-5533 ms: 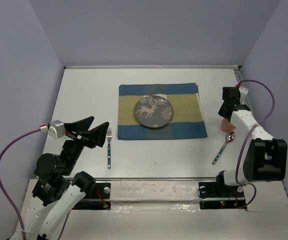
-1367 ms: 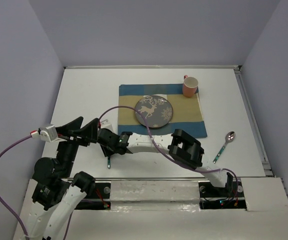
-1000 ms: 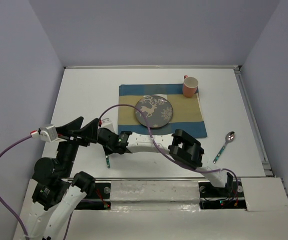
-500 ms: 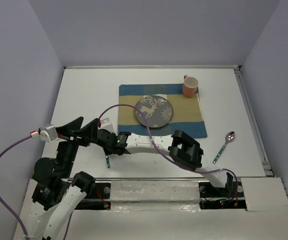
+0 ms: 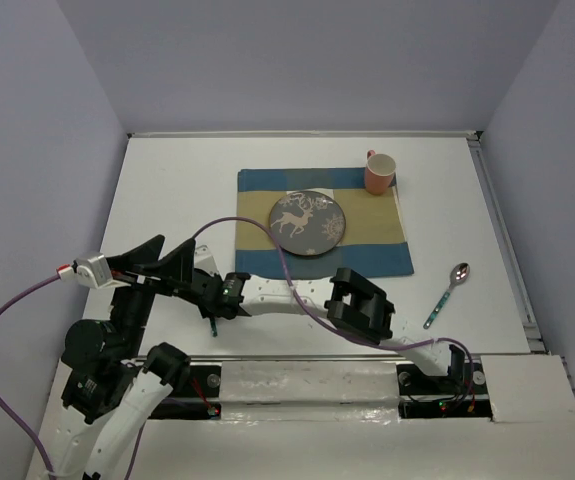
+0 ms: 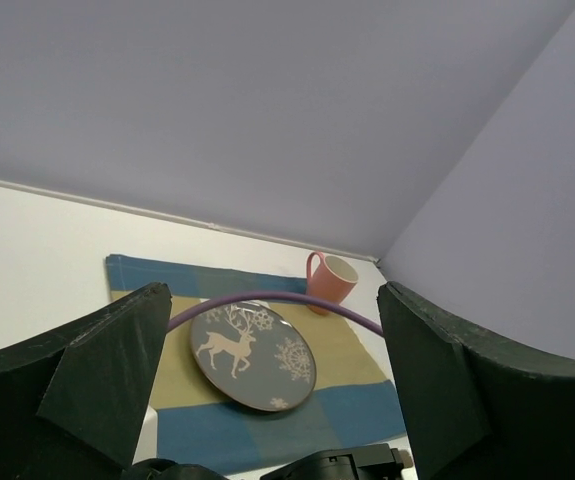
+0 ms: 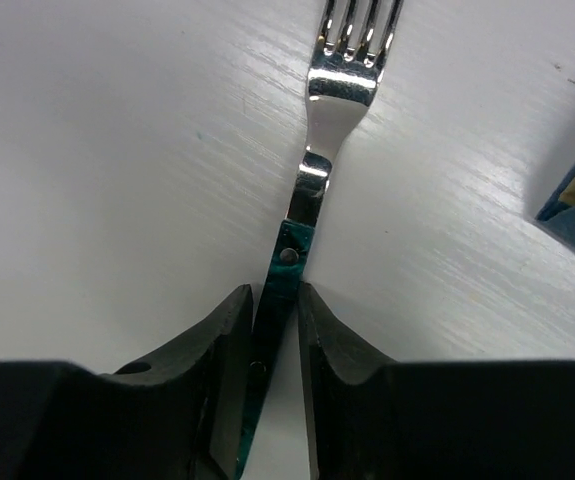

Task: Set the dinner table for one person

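Teal-handled steel fork (image 7: 332, 95) lies on the white counter (image 5: 167, 190) near the near-left corner of the checked placemat (image 5: 367, 250). Its handle is pinched between the fingers of the right end effector (image 7: 275, 300), whose arm reaches across from the right. The left end effector (image 5: 172, 262) hangs above the counter's near-left part, fingers spread wide, gripping nothing.

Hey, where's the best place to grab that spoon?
Probably mid-handle on the spoon, coming straight down from above with the jaws across its narrow width: it lies flat on the dinner table, slanted, bowl at the far end.
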